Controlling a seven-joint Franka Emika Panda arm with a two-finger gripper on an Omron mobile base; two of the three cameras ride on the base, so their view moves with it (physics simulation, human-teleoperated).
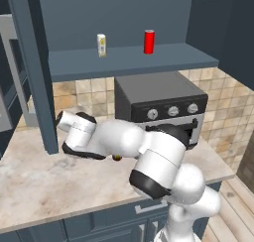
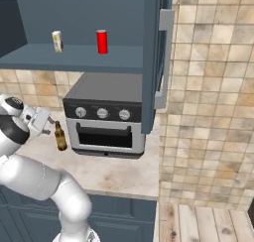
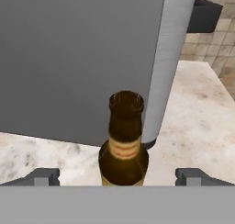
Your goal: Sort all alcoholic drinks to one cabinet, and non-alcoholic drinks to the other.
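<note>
A brown beer bottle (image 3: 123,145) stands upright on the marble counter (image 3: 202,122), just left of the toaster oven (image 2: 106,112). My gripper (image 3: 118,177) is open, and the bottle's upper part sits between its two fingertips (image 3: 43,177) without touching them. In the right base view the gripper (image 2: 48,129) reaches in from the left toward the bottle (image 2: 60,137). On the shelf of the open wall cabinet (image 1: 129,60) stand a cream-white can (image 1: 101,45) and a red can (image 1: 149,41), apart from each other.
The toaster oven's grey side wall (image 3: 78,58) rises right behind the bottle. An open cabinet door (image 2: 154,62) with a grey bar handle (image 2: 163,57) hangs over the counter's right part. Another door edge (image 1: 34,72) comes down at the left.
</note>
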